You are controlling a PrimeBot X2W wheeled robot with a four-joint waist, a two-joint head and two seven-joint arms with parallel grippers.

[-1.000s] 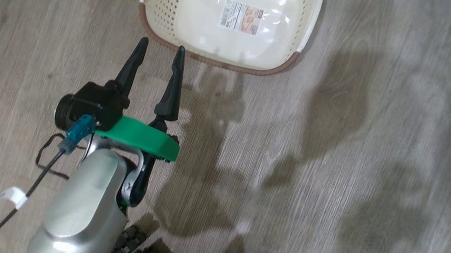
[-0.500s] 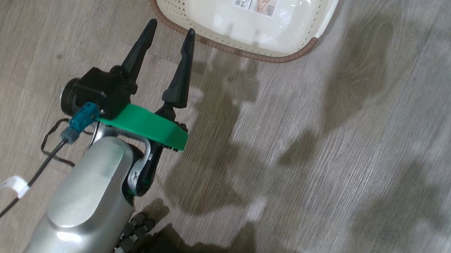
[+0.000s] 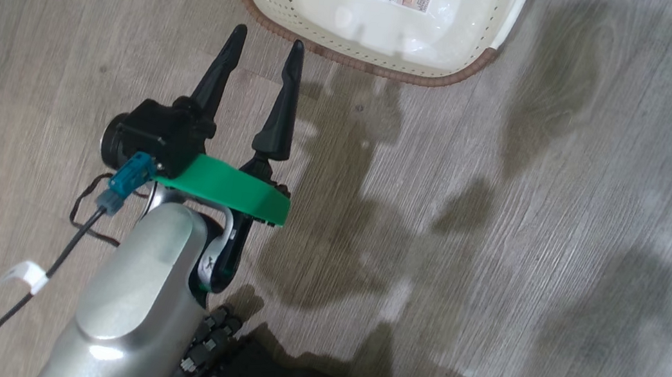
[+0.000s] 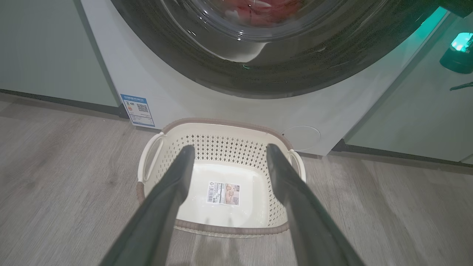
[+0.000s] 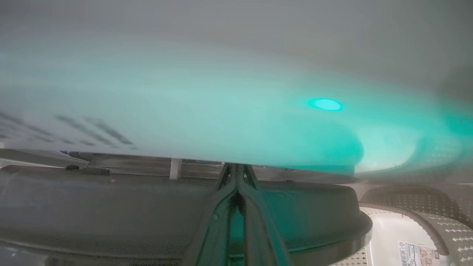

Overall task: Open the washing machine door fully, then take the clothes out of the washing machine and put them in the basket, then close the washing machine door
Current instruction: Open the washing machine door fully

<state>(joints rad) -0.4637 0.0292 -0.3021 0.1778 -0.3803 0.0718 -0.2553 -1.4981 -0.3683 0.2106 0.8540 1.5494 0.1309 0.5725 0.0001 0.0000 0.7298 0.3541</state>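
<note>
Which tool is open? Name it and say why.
The left tool: its fingers stand wide apart, pointing toward the basket; the right tool is shut, fingers pressed together.

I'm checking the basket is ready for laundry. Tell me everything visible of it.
The basket is a cream-white plastic tub, a rounded rectangle with perforated walls, a brown woven-look rim and two side handles. A label sticker lies on its glossy bottom; otherwise it is empty. It stands upright on the wood-look floor, close before the washing machine.
</note>
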